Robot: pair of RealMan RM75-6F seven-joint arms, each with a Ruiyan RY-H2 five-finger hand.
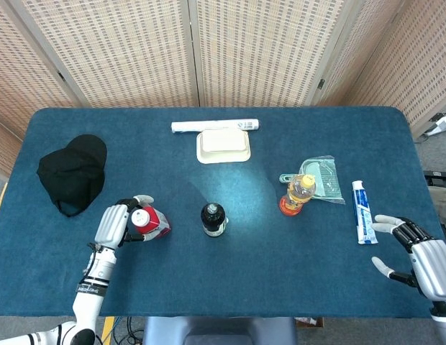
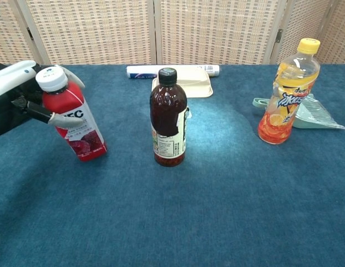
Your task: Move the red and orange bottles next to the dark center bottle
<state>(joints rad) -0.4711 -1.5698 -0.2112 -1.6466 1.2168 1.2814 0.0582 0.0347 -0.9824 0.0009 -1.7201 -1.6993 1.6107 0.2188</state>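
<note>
The red bottle [image 1: 149,223] [image 2: 72,117] with a white cap leans to the left, its base on the blue table. My left hand [image 1: 116,224] [image 2: 19,92] holds it around the upper body. The dark bottle [image 1: 214,219] [image 2: 168,118] stands upright at the table's middle, a short gap to the red bottle's right. The orange bottle [image 1: 298,195] [image 2: 286,93] with a yellow cap stands upright further right, untouched. My right hand [image 1: 417,259] hovers open near the front right corner, away from every bottle.
A black cap [image 1: 73,172] lies at the left. A white tray [image 1: 223,146] and a rolled white tube [image 1: 214,126] sit at the back centre. A clear green-edged pouch [image 1: 321,178] lies behind the orange bottle. A toothpaste tube [image 1: 362,211] lies beside my right hand.
</note>
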